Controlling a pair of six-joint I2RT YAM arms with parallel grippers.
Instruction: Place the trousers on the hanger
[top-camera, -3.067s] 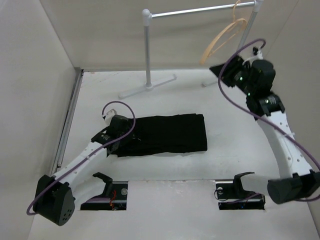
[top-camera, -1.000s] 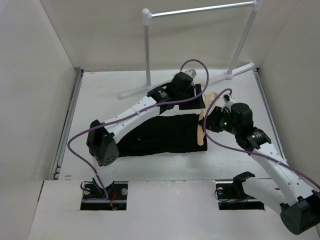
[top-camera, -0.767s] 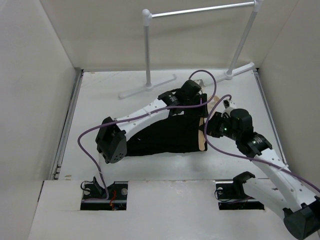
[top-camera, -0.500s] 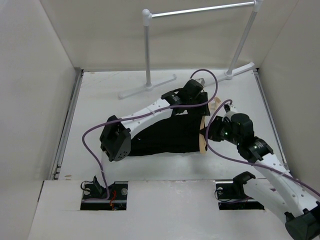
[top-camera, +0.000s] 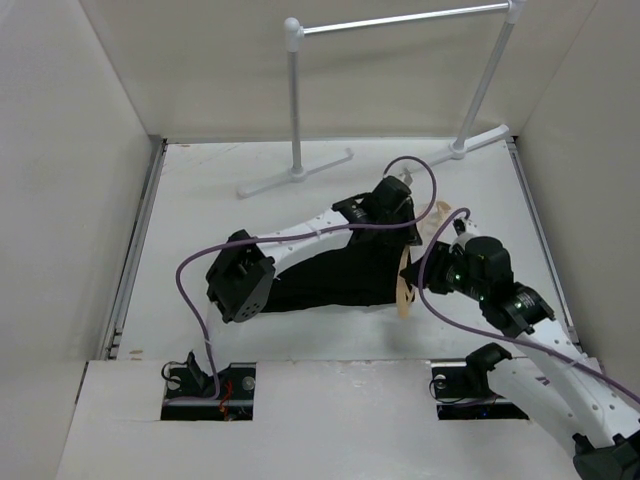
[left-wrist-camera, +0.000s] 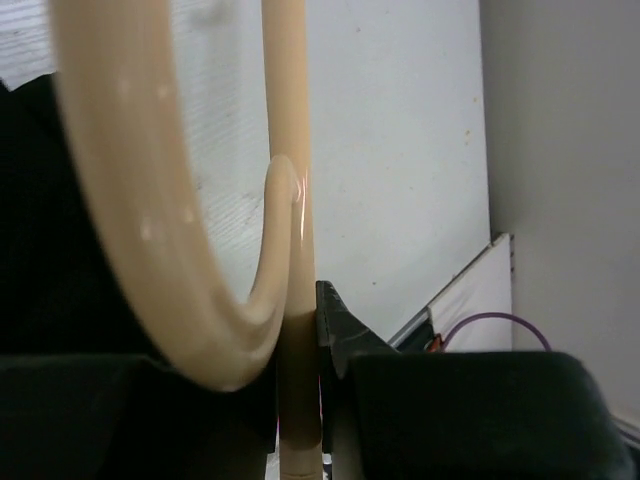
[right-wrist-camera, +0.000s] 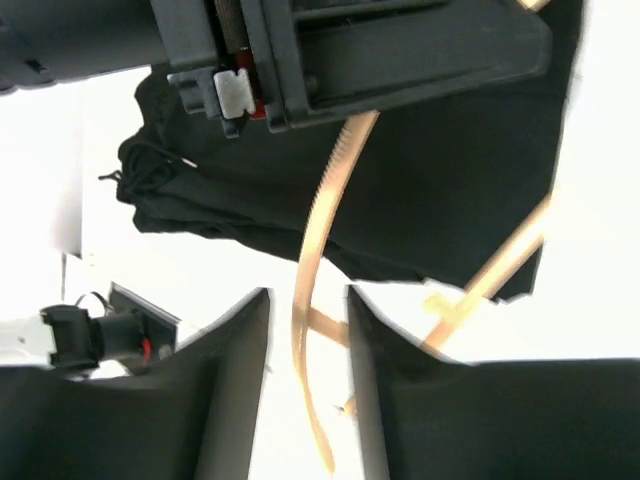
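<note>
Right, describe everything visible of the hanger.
The hanger is thin, smooth and light tan, wood-like, with a broad curved arm and a straight bar. From above it shows nearly edge-on at the right end of the trousers, partly over the black cloth, between both pincers. The left pincer looks shut on the bar; the right pincer straddles one thin arm with gaps either side, seemingly not pinching. Its hook cannot be made out clearly.

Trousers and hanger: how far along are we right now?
Done: the hanger is off the rack and down at the edge of the trousers. In hand: the left gripper looks clamped on its bar, and the right gripper is open around a rod. Left: the trousers lie on the table, not draped over the bar.
</note>
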